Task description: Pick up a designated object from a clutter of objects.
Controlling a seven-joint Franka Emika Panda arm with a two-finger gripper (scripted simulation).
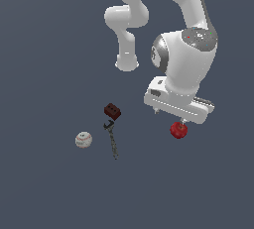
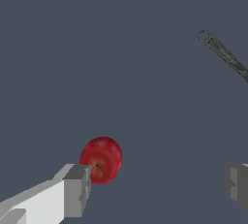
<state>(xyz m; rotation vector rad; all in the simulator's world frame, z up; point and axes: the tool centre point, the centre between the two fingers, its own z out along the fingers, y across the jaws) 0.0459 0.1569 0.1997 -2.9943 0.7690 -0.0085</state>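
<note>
Red apple (image 2: 101,159) beside end effector (image 2: 156,186) finger (wrist view)

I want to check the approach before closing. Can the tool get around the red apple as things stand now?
Probably not yet. The tool is open and nothing blocks it, but the apple sits against one finger, not centred in the gap, so a sideways shift seems needed.

Simulated scene: bare grey floor (image 1: 44,193)

Exterior view high, wide, wrist view close, both showing apple (image 1: 178,130)
</note>
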